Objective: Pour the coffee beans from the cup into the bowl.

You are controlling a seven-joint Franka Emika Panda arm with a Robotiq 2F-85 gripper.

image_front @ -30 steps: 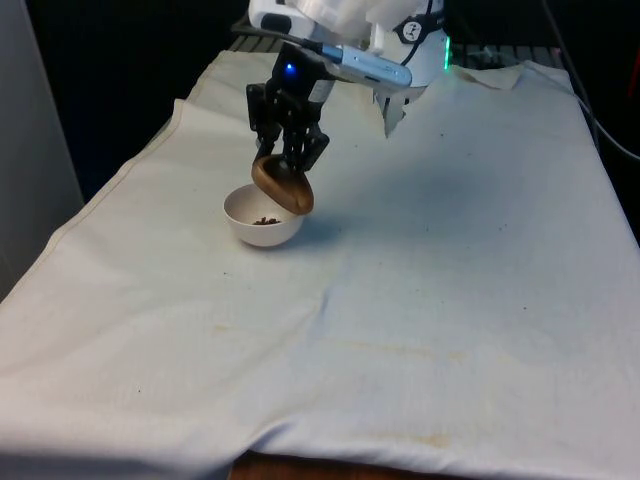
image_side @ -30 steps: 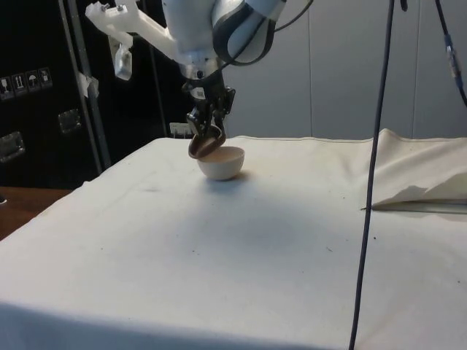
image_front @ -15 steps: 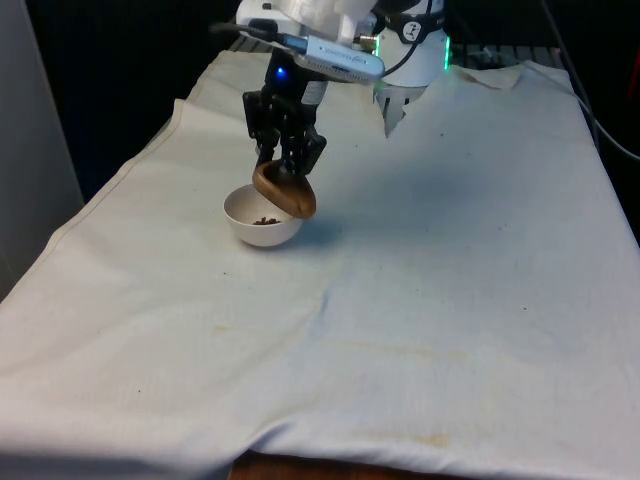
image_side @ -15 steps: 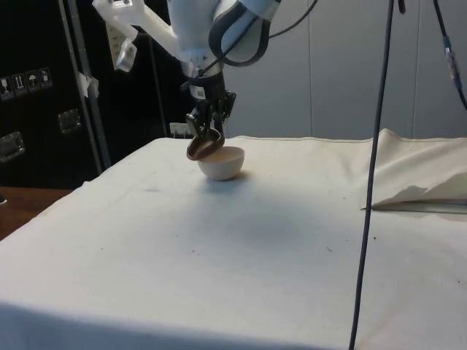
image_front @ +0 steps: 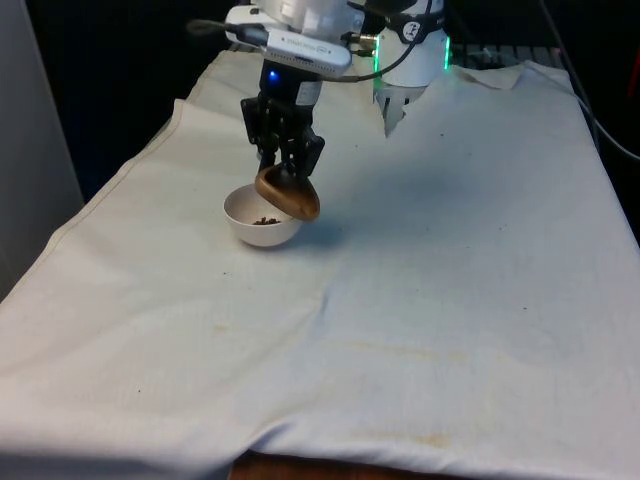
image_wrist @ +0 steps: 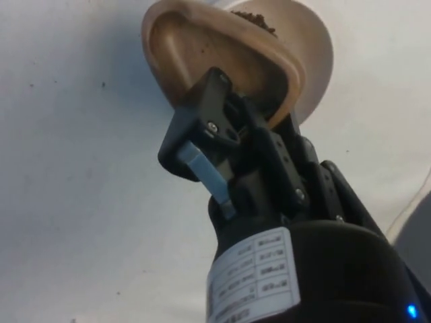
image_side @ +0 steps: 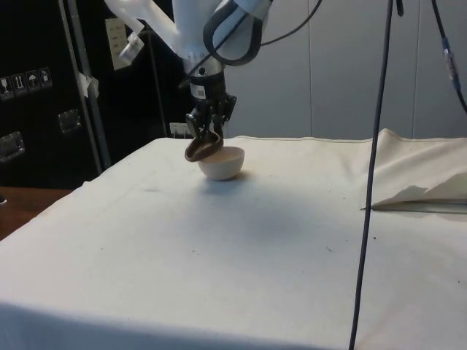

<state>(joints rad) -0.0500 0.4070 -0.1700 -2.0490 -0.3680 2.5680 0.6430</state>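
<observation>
Black gripper (image_front: pixel 287 172) in the upper left of the front view, pointing down, fingers (image_wrist: pixel 202 128) closed on the rim of a brown cup (image_front: pixel 288 194), one finger inside the wall and one outside. Cup tipped well over, mouth turned up toward the gripper and hanging just above the white bowl's rim on the front view's right. A few dark coffee beans (image_front: pixel 265 220) lying in the bowl's bottom. In the side view, same gripper (image_side: pixel 206 135) in the upper middle-left of the frame, cup (image_side: pixel 201 149) tilted and overlapping the near edge of the bowl (image_side: pixel 226 166); contact between cup and bowl rim not clear enough to tell. In the wrist view, cup (image_wrist: pixel 195 40) seen open-side on, pale inside, bowl (image_wrist: pixel 313 47) behind it with beans (image_wrist: pixel 256 21) at its edge. Bowl standing on the white cloth (image_front: pixel 450 300), creased and faintly stained toward the lower part of the front view.
</observation>
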